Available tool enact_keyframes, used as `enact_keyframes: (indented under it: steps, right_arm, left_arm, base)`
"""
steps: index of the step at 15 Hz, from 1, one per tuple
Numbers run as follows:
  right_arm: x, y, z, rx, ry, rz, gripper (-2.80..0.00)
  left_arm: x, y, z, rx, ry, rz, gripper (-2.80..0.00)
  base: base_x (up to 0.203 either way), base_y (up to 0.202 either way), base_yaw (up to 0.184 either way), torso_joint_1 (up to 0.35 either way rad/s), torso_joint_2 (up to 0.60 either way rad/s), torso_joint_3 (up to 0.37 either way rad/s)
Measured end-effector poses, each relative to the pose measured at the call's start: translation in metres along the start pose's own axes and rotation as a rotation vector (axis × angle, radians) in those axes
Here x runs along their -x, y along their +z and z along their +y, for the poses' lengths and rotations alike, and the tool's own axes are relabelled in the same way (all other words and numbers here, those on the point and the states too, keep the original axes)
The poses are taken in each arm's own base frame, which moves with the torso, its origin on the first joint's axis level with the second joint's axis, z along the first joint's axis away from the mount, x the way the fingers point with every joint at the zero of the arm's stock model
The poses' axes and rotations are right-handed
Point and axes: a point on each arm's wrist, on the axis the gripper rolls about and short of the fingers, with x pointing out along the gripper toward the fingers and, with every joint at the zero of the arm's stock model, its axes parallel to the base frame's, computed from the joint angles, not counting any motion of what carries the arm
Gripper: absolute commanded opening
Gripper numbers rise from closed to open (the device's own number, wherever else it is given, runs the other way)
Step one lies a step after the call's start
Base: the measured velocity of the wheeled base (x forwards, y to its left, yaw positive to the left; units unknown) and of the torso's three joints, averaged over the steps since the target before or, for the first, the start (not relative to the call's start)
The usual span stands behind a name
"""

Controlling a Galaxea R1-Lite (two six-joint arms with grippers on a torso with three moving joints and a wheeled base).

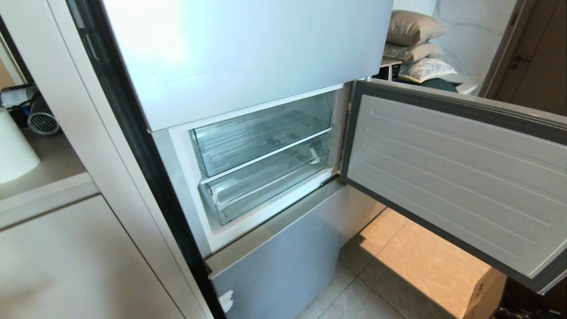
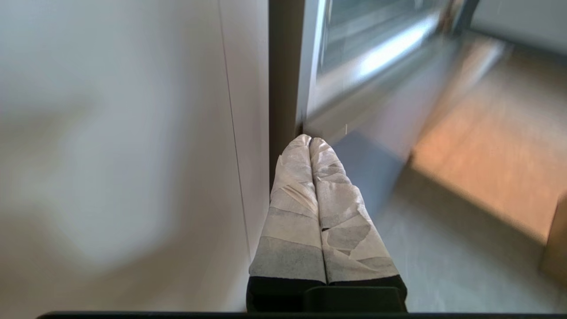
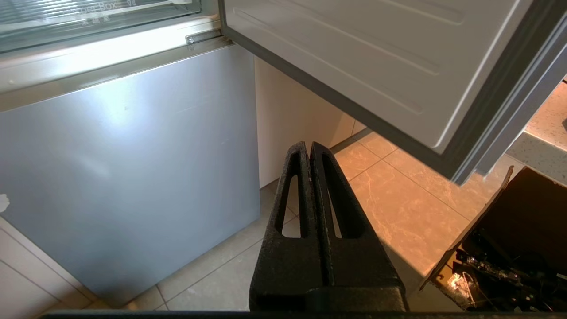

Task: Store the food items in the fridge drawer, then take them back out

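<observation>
Taped left gripper (image 2: 310,141), fingers pressed together and empty, hangs low beside the fridge's edge; the drawer (image 1: 266,186), pushed in, lies above and ahead of it, long axis across the opening. Right gripper (image 3: 310,146), likewise closed and empty, sits below the open door (image 1: 456,173), about as near. No fruit is visible; drawer contents are hard to make out.

We see the fridge's middle compartment standing open, its door (image 1: 460,177) swung out to the right, ribbed inner panel facing us. Inside, two clear drawers sit one above the other: the fridge drawer (image 1: 261,133) on top and a second drawer (image 1: 266,181) below, both pushed in. A closed silver lower door (image 1: 283,261) fronts the tiled floor (image 1: 398,261). Pillows (image 1: 414,37) are stacked far right.
</observation>
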Motion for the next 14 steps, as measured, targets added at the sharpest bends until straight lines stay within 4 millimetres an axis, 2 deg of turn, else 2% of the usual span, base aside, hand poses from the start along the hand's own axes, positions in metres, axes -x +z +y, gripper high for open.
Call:
enact_keyframes:
  steps: [4,7,9,14]
  right_arm:
    - [0.0,0.0,0.0,0.0,0.0,0.0,-2.8]
    - [0.0,0.0,0.0,0.0,0.0,0.0,-2.8]
    - [0.0,0.0,0.0,0.0,0.0,0.0,-2.8]
    - [0.0,0.0,0.0,0.0,0.0,0.0,-2.8]
  left_arm:
    - [0.0028,-0.0046,0.001,0.069,0.03,-0.035,-2.8]
    - [0.0035,-0.0067,-0.0004,-0.165,-0.03,-0.022,-2.8]
    - [0.0039,-0.0074,-0.0007,-0.231,-0.047,-0.013,-2.8]
    - [0.0038,-0.0079,0.0008,-0.036,0.019,-0.007,-2.8]
  base:
    - [0.0,0.0,0.0,0.0,0.0,0.0]
    - [0.0,0.0,0.0,0.0,0.0,0.0]
    - [0.0,0.0,0.0,0.0,0.0,0.0]
    - [0.0,0.0,0.0,0.0,0.0,0.0]
